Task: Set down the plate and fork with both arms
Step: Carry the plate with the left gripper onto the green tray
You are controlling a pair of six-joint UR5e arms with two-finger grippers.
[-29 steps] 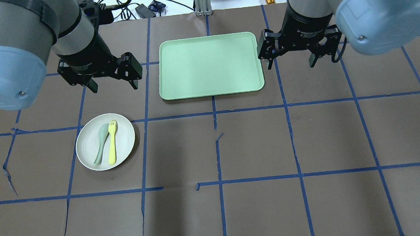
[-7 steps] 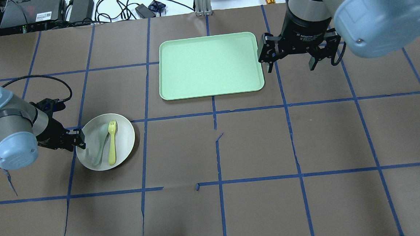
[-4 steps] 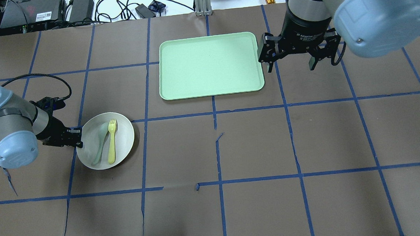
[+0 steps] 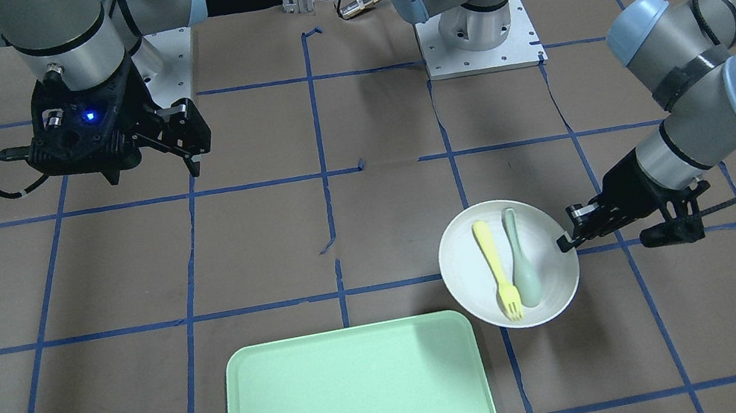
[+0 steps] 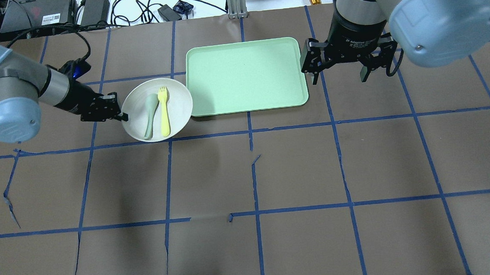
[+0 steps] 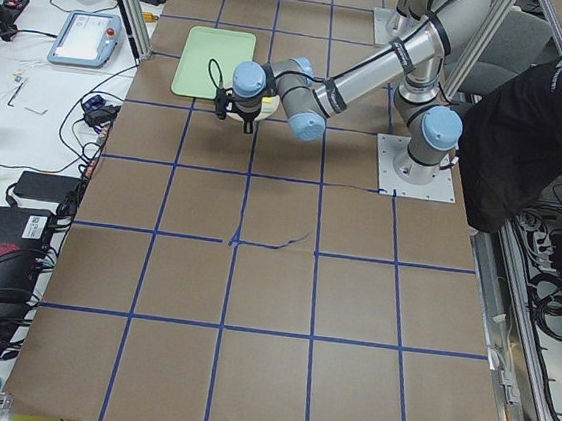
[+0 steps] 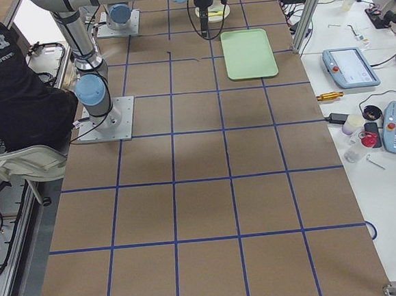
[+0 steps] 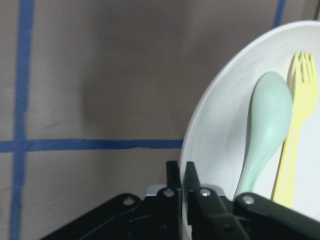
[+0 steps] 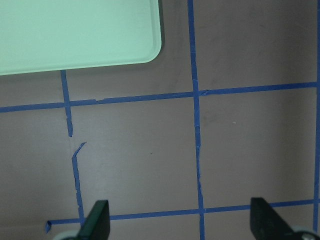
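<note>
Currently the left gripper (image 5: pixel 121 116) is clamped on the rim of the plate (image 5: pixel 179 102); the left wrist view shows both fingers (image 8: pixel 174 176) pinching the edge. The plate sits just beside the tray's (image 5: pixel 245 76) left edge, and I can't tell whether the two touch. The fork (image 5: pixel 164 112) and spoon (image 5: pixel 150 116) lie side by side on the plate, the spoon on the gripper side, the tines pointing away from the robot. The right gripper (image 5: pixel 339 79) hangs just off the tray's right edge, jaws spread wide, nothing between them and only brown table (image 5: pixel 298 168) below.
</note>
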